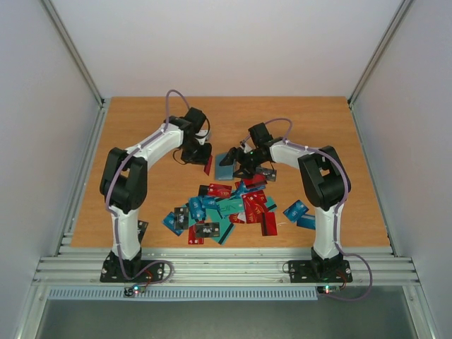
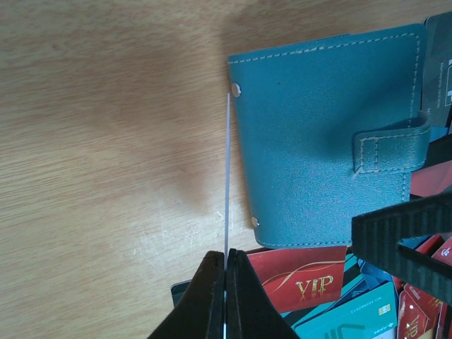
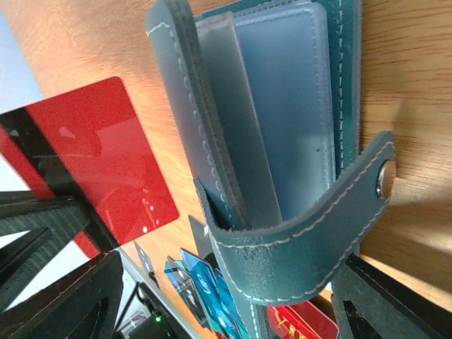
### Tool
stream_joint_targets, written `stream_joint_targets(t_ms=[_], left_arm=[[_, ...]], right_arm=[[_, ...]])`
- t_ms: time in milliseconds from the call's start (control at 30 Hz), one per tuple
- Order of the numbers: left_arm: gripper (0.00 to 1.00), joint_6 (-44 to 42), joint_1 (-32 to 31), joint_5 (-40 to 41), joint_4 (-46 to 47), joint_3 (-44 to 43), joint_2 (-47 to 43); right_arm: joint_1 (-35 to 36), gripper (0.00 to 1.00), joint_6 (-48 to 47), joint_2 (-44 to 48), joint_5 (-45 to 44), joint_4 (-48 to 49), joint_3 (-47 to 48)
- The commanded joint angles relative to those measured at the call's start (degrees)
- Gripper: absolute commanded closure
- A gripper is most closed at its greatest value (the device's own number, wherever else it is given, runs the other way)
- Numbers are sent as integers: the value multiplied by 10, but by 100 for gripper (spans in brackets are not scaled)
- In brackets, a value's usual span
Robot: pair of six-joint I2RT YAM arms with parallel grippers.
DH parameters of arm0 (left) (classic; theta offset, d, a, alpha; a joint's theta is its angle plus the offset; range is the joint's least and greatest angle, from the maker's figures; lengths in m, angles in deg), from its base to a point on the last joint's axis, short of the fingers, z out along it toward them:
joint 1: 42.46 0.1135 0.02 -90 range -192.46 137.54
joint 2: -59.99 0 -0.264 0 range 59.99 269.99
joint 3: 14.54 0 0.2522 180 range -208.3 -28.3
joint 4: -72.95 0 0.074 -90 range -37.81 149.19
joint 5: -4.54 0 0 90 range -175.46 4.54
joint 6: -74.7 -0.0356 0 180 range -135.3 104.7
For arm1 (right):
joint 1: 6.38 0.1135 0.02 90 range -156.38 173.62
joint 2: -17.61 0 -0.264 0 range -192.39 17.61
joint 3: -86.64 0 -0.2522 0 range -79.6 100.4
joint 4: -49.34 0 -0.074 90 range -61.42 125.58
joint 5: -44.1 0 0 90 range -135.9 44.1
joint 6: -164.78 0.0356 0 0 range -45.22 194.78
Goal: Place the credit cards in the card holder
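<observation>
The teal card holder lies on the table between the two grippers. In the left wrist view the card holder shows its stitched cover and its strap. My left gripper is shut on a red credit card, seen edge-on just left of the holder. In the right wrist view the card holder stands ajar, showing clear sleeves, and the red card hangs upright to its left. My right gripper is open, its fingers standing on either side of the holder's strap end.
A heap of red, teal, blue and black credit cards lies in front of the holder, toward the arm bases. Two blue cards lie apart by the right arm. A red VIP card lies just below the holder.
</observation>
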Motion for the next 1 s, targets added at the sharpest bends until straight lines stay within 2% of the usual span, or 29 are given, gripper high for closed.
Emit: stream_joint_targets(t_ms=[0, 133, 367, 967], left_arm=[[100, -7, 2, -24, 6, -13, 16], [100, -2, 2, -31, 10, -9, 22], [100, 0, 2, -31, 14, -4, 25], [100, 6, 2, -57, 27, 3, 40]], right_arm=[[5, 20, 0, -7, 14, 14, 19], [6, 20, -8, -7, 14, 6, 25], [6, 20, -30, 11, -6, -64, 45], [11, 20, -6, -52, 26, -10, 59]])
